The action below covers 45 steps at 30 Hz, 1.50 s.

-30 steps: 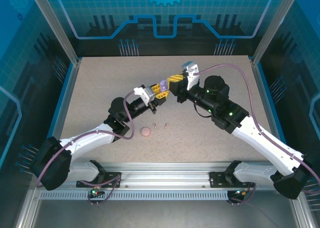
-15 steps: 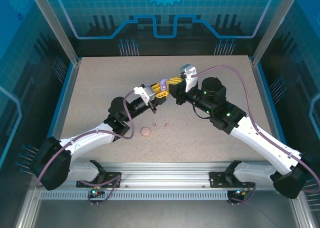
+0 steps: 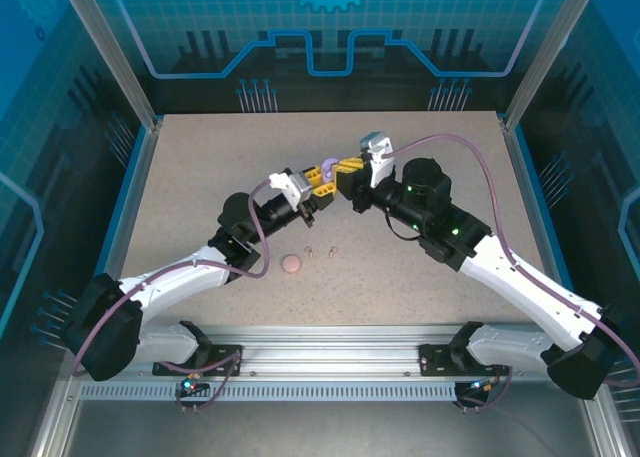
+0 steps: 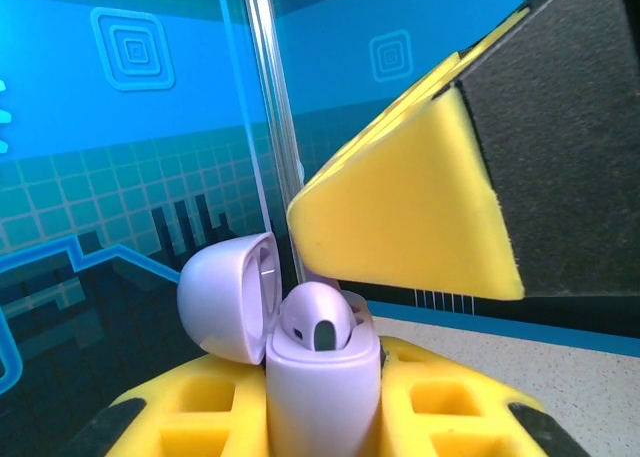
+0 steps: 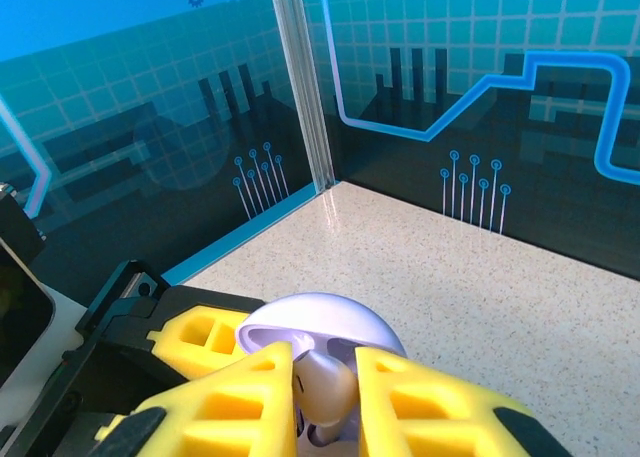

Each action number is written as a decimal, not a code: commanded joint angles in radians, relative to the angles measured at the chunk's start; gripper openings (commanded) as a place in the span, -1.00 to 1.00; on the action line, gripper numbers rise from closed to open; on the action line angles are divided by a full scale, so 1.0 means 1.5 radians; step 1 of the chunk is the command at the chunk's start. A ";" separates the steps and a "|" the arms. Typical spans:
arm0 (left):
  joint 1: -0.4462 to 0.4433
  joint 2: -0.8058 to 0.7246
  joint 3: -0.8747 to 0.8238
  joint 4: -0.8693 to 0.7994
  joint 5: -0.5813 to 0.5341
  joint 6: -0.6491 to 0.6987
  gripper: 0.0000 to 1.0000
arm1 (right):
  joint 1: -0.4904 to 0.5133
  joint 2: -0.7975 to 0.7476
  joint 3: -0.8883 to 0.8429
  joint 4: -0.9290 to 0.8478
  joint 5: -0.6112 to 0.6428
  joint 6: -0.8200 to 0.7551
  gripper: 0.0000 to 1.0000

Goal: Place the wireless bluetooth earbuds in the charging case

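Roughly halfway: one purple bud at the case mouth, a pair left on the bench

Both arms meet above the middle of the bench [image 3: 200, 177], well off its surface. The left gripper [image 3: 322, 173] is pressed together on the purple charging case [image 4: 320, 387], holding it upright between its yellow fingers with the lid [image 4: 225, 297] swung open to one side. A purple earbud [image 4: 318, 322] sits in the mouth of that case, its rounded head standing a little proud of the rim. The right gripper [image 3: 342, 164] reaches in from the other side with its fingers close on either flank of the bud, and from the right wrist view it appears to be pinching it. Whether the bud is fully seated cannot be told, nor whether a second purple one already lies in the well beside it.

Down on the bench, nearer the arm bases, a round pink case [image 3: 291, 264] lies apart from both grippers and looks closed. Just beside it lie two loose earbuds [image 3: 310, 249] [image 3: 331, 249], too small here for their colour to be sure, though they are most likely the pink pair.

As a judgement, the purple set is being finished and its lid remains to be shut. The pink set looks untouched: its case must be opened, and both buds lifted and dropped in
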 commanded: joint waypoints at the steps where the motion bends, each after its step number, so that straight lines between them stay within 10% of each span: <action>1: -0.004 0.001 0.030 0.034 -0.001 -0.003 -1.00 | 0.007 -0.013 -0.010 -0.004 0.006 0.000 -0.47; 17: -0.004 0.009 0.029 0.037 0.002 -0.009 -1.00 | -0.045 -0.103 -0.001 -0.016 0.029 0.088 0.59; 45: -0.005 0.004 0.036 0.024 0.002 -0.003 -1.00 | -0.065 0.021 0.146 -0.286 -0.066 0.093 0.74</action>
